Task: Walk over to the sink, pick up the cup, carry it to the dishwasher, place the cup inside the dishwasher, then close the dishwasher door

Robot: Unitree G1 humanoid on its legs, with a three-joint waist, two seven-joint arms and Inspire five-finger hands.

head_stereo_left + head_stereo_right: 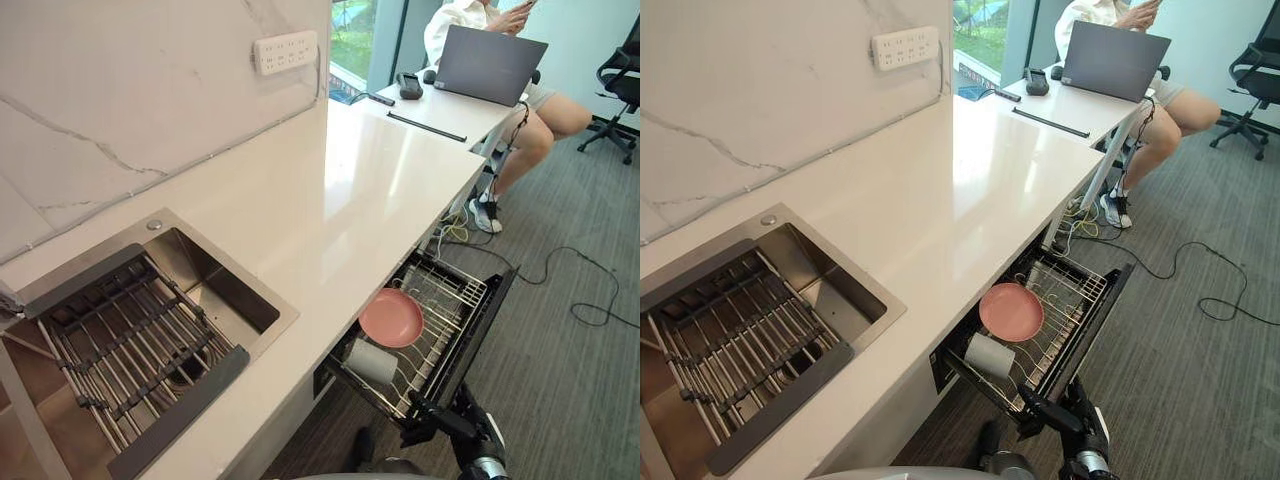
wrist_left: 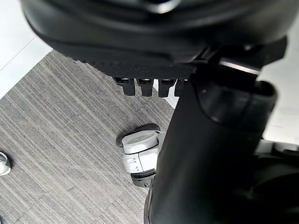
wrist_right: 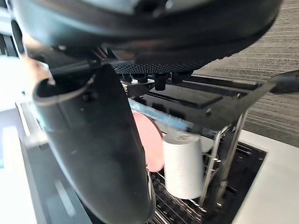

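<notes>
Closing the dishwasher door (image 1: pixel 485 325) looks like the step in hand, since the white cup (image 1: pixel 373 361) lies in the wire rack (image 1: pixel 455 290) at the pink plate's (image 1: pixel 391 317) 7 o'clock. The right hand (image 1: pixel 440 418), fingers relaxed and empty, sits at the door's 6 o'clock edge. It should slide the rack home first, then push flat and steadily, while the left hand (image 2: pixel 149 70) hangs open.

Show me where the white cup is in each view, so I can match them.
Left eye view: cup in the dishwasher rack, lower centre, just below the pink plate.
Right eye view: cup in the same spot, lower centre.
Right wrist view: cup centre, close up, pink plate beside it.
Left wrist view: faces carpet.
Landmark: the pink plate.
</notes>
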